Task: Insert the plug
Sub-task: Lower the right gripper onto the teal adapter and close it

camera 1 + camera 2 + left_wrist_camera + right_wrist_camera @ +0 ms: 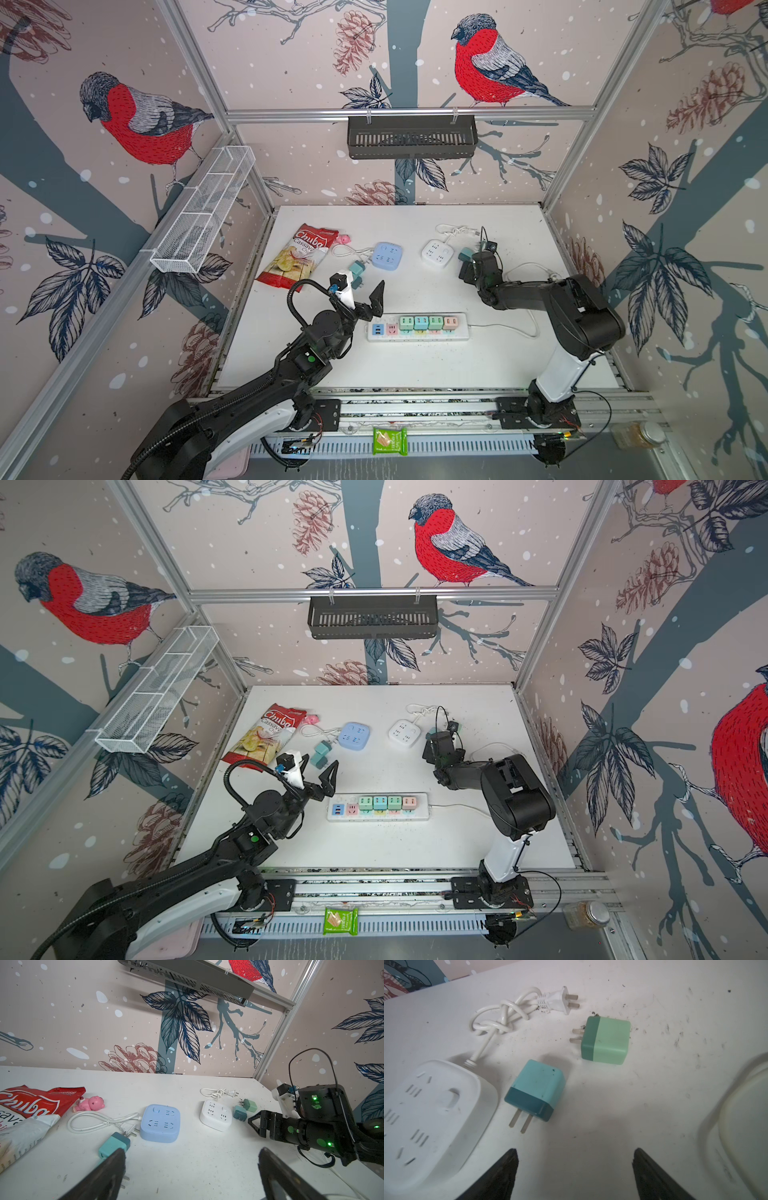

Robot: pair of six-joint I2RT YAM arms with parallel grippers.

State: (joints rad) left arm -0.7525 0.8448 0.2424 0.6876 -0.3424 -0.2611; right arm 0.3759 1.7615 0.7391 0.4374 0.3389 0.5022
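Strip (462, 329): one.
Seated plugs: four. Two green (407, 323) (435, 322), one teal (421, 322), one pink (450, 322).
Lower pieces on the strip, kind unclear: two, blue (377, 330) and pink (391, 329).
Loose plugs: four. Three teal (323, 747) (318, 762) (535, 1093), one green (608, 1041).
Socket blocks: two, blue (386, 254) and white (437, 251).
Corded plugs: three (124, 1127) (560, 1002).
Chip bag (295, 257): one.
Pink toy (344, 239): one.
Green packet (389, 441): one.
Jar (642, 434): one.
Baskets: two, wire (195, 232) and black (411, 143).
Arms: two (257, 386) (573, 316).
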